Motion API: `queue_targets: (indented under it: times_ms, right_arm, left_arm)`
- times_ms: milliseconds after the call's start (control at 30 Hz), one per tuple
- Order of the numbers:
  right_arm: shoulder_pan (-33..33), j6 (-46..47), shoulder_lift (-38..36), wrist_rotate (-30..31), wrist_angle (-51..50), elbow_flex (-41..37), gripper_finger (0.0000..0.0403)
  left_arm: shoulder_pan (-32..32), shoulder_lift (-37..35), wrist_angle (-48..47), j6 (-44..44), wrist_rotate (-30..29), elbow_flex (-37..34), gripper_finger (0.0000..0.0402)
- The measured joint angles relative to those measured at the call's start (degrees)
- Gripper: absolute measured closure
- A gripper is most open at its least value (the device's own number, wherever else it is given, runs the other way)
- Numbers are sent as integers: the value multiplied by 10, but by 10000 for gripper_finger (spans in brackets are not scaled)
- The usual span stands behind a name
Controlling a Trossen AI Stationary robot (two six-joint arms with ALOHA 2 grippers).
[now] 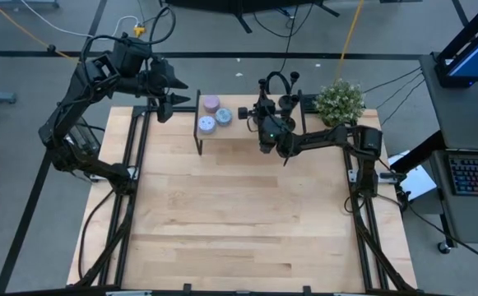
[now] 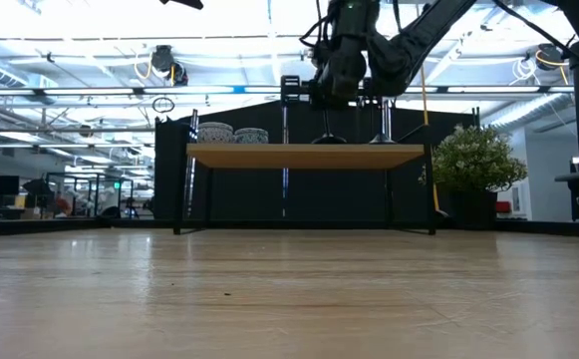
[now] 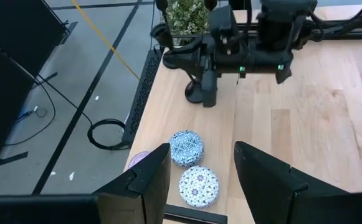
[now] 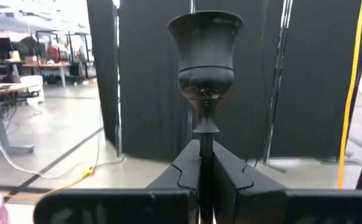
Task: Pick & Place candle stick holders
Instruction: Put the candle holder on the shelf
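A small wooden shelf (image 2: 304, 155) stands at the table's far edge. My right gripper (image 1: 265, 125) is over it, shut on a black candle stick holder whose cup (image 4: 205, 50) rises above the fingers. A second holder (image 2: 289, 90) and a third (image 2: 381, 125) stand to the right of the gripper, the third with its base on the shelf. My left gripper (image 1: 173, 92) is open and empty, held high just left of the shelf, beside the round patterned tins (image 3: 193, 168). My right gripper pinches the holder's thin stem (image 4: 205, 146), just under the cup, between its two fingers. The fingers lie level, across the upright stem, and come from the table's near side. The holder stands upright; its round base (image 2: 326, 140) is at the shelf top, resting or just clear I cannot tell.
Three candle tins (image 1: 214, 115) sit on the shelf's left part. A potted green plant (image 1: 340, 100) stands at the table's far right, beside the shelf. The wide wooden table (image 1: 239, 222) stretches out nearer than the shelf. Black frame rails run along both sides.
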Motion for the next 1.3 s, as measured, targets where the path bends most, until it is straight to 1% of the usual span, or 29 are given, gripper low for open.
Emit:
queue_targets:
  times_ms: [433, 667, 800, 933, 1133, 1300]
  right_arm:
    - [-13, 10, -1, -1, 1, 0, 395]
    - [-13, 59, -2, -73, -35, 0, 394]
    - [-13, 79, -2, -74, -39, 0, 392]
    - [-13, 82, -1, -74, -45, -1, 373]
    - [-8, 100, -1, -74, -44, -1, 328]
    - [2, 90, -1, -74, -41, -1, 299]
  left_arm:
    - [0, 0, 1, 10, 2, 0, 217]
    - [0, 0, 1, 15, 2, 0, 217]
    - [0, 0, -1, 15, 2, 0, 217]
    - [0, 0, -5, 15, 3, 0, 217]
    - [0, 0, -4, 15, 3, 0, 217]
    - [0, 0, -4, 15, 3, 0, 217]
